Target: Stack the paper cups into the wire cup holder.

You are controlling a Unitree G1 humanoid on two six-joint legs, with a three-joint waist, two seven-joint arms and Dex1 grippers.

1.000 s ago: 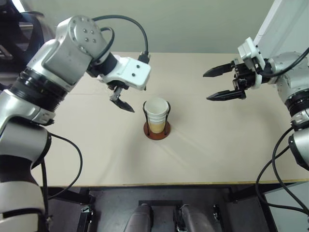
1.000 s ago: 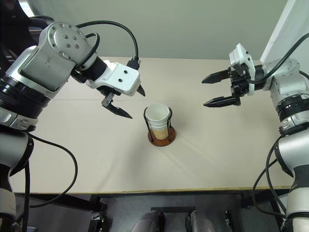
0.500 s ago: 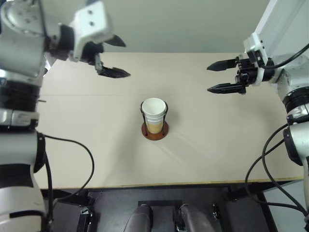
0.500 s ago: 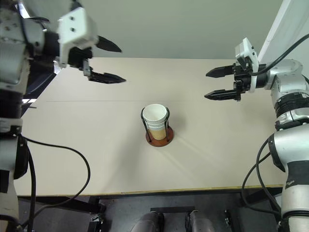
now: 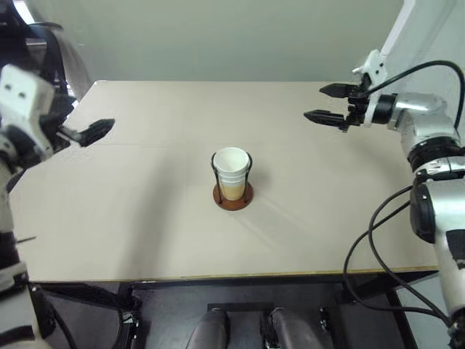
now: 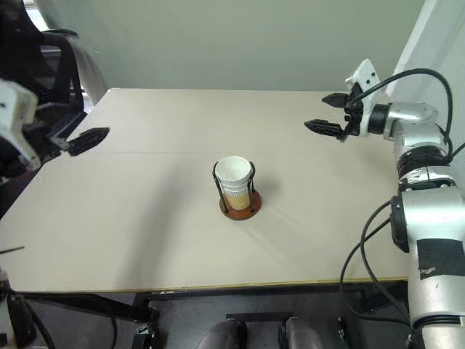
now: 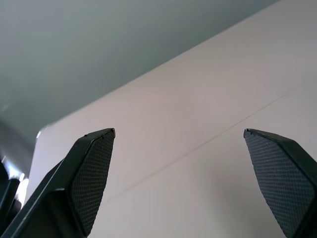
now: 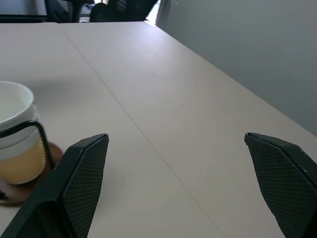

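1. Nearest, at the centre of the frame on the table (image 5: 145, 218): the wire cup holder (image 5: 232, 196), standing upright on its reddish-brown disc base, black wire loops rising on either side.
2. Nested inside it: the paper cups (image 5: 232, 172), white rims layered one above another, tan-yellow wall showing low down between the wires. At least two rim edges visible below the top rim, so apparently three cups in one stack; exact count hard to confirm from above.
3. Judged as complete or all but complete: no loose cup anywhere on the bare table, nothing carried by either arm. Nothing evidently left beyond pulling the arms clear.
4. Farther back, at middle left of the frame: the left gripper (image 5: 93, 131), hanging over the table's left edge, well apart from the holder; jaws spread wide and empty, as seen between the fingers (image 7: 91, 173) in the left wrist view.
5. Farthest, at upper right of the frame: the right gripper (image 5: 325, 103), held above the far right part of the table, also well apart from the holder; jaws spread wide, nothing between them.
6. Count: one holder, one stack of seemingly three cups, two grippers, one table.
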